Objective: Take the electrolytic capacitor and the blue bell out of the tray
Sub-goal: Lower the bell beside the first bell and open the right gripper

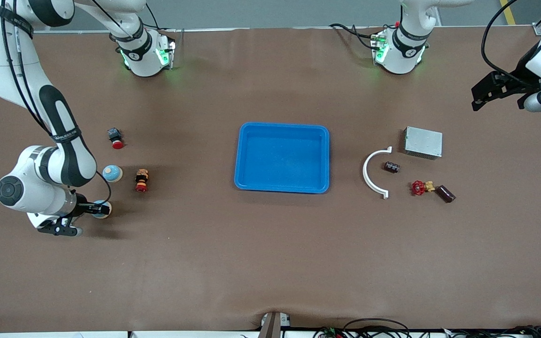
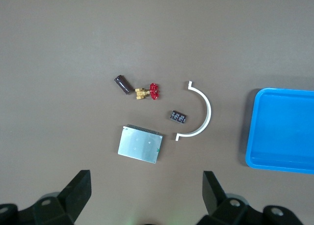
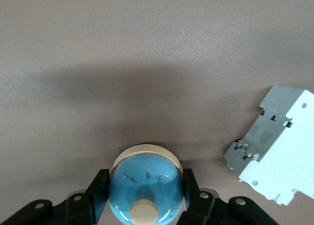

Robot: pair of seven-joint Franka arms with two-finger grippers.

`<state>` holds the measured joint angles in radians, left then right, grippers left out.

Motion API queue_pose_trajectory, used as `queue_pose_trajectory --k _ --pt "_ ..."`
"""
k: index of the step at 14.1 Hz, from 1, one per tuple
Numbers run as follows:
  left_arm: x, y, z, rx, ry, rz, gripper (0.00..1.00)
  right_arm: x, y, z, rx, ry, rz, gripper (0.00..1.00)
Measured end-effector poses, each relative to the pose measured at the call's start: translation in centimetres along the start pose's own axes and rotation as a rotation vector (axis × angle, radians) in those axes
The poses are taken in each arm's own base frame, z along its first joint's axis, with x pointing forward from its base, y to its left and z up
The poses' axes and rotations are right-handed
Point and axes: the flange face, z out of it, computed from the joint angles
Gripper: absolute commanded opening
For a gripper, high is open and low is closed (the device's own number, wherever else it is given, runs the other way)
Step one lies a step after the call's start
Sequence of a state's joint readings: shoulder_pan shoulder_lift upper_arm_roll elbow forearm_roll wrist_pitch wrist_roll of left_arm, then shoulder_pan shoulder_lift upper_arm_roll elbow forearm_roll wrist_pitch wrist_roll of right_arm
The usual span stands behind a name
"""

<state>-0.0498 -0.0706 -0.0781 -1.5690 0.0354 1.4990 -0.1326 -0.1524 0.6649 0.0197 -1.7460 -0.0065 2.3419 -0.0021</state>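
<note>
1. My right pincer [image 1: 97,207] is low at the right arm's end of the desk [image 1: 270,263], closed on a blue bell [image 3: 145,188]. In the right wrist view my fingers [image 3: 97,190] press both sides of its dome; its cream button shows at the top and a cream base rim peeks out around it.
2. In the front view that bell is mostly covered by my own hand; only a sliver of blue and cream shows.
3. A grey-and-white breaker [image 3: 274,146] lies just beside the held bell in the right wrist view, cut off at the edge. I cannot find it in the front view, where my arm covers that spot.
4. A second blue bell [image 1: 112,173] sits farther from the front camera, beside a small red-and-yellow part [image 1: 142,180]. A red-capped button [image 1: 116,138] lies farther still.
5. My left pincer [image 1: 482,96] hangs high over the left arm's end of the desk, fingers spread wide and empty. It waits.
6. Below it lie a dark brown capacitor [image 2: 122,84], touching or nearly touching a red-handled valve [image 2: 147,92], a small black part [image 2: 177,116] inside the curve of a white arc [image 2: 203,112], and a grey metal box [image 2: 140,144].
7. The blue tray [image 1: 241,155] sits mid-desk, its corner cut off in the left wrist view.
</note>
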Motion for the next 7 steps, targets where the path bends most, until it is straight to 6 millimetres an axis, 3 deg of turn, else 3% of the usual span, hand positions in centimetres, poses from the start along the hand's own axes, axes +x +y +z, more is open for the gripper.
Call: queue_pose_trajectory --k 4,5,6,7 --pt "0.14 0.06 -0.03 -0.004 0.008 -0.005 1.0 -0.04 0.04 0.29 0.0 -0.001 0.001 0.0" --pt "0.27 0.12 0.02 -0.005 0.013 -0.004 1.0 -0.04 0.08 0.3 0.001 0.0 0.004 0.83" --pt "0.51 0.23 0.05 -0.007 0.024 -0.003 1.0 -0.04 0.19 0.3 0.003 0.001 0.008 1.0" --pt "0.76 0.37 0.14 -0.009 0.033 -0.005 1.0 -0.04 0.41 0.4 0.003 0.002 0.013 1.0"
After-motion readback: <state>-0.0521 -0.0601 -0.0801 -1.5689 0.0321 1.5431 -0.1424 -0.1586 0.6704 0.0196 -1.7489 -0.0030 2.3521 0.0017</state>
